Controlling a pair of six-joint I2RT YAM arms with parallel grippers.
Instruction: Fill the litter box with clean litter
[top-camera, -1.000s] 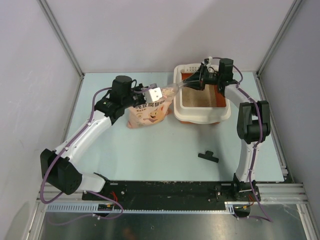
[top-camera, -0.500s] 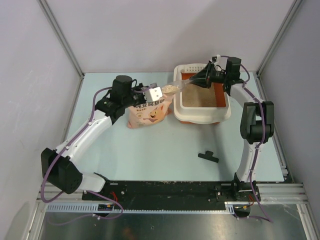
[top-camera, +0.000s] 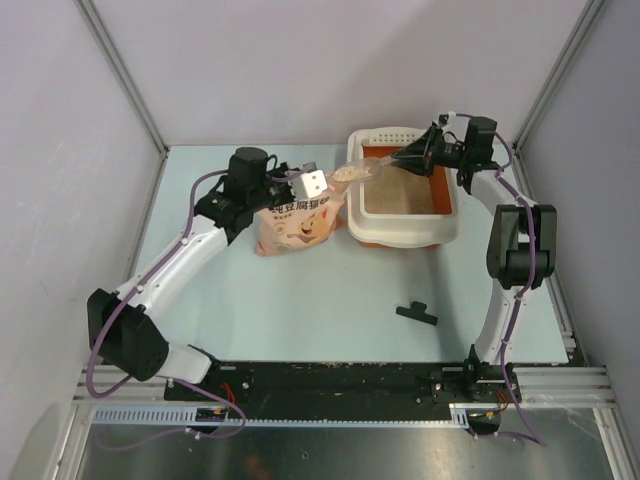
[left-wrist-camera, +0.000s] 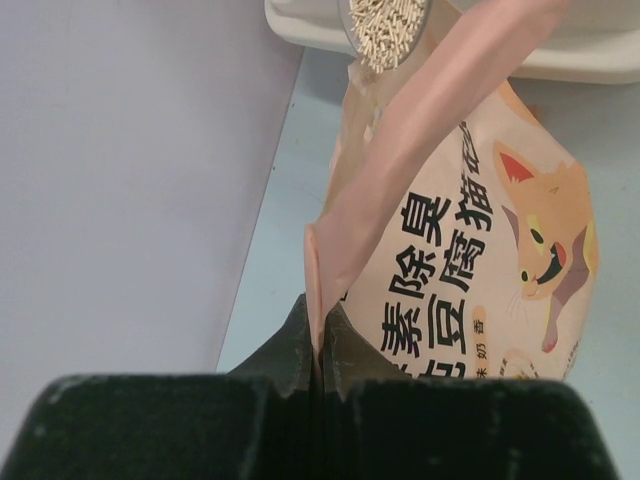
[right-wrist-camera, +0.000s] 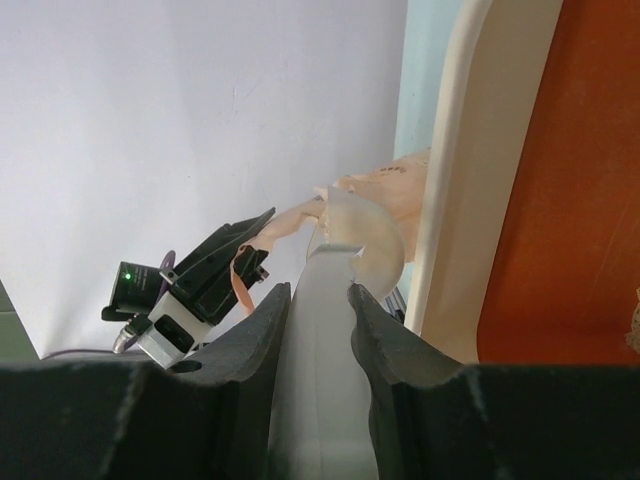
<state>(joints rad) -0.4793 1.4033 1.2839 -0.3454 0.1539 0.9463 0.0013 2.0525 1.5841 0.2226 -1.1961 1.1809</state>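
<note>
We see left gripper (left-wrist-camera: 318, 345) pinched shut on pink litter bag (left-wrist-camera: 470, 250), right gripper (right-wrist-camera: 318, 300) clamped on clear scoop (top-camera: 368, 168), clean litter (left-wrist-camera: 385, 25) heaped inside, beside litter box (top-camera: 400, 232) rim.

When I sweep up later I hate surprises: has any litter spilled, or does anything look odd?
No spill shows on the table. The loaded scoop, in the right gripper, hangs over the litter box rim beside the bag. A black clip lies alone nearer the arms.
</note>
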